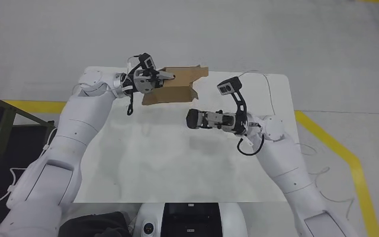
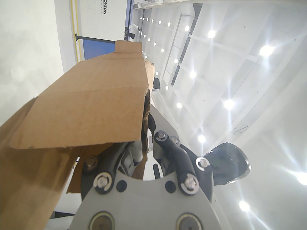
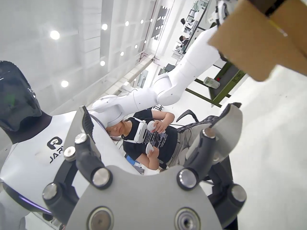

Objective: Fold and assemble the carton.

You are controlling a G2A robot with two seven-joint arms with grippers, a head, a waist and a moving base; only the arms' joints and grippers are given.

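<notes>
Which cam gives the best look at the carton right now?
Top view: the whole carton shows, over the table's far edge, held in the left gripper. Left wrist view has the carton close up, one panel and a flap; right wrist view catches part of the carton from the side.

There is one carton [image 1: 180, 89], a single piece of brown cardboard. There are two hands, one left hand [image 1: 164, 77] and one right hand [image 1: 190, 118], and each has two fingers [image 3: 231, 120]. One white surface [image 1: 177, 172] lies under all of them.
</notes>
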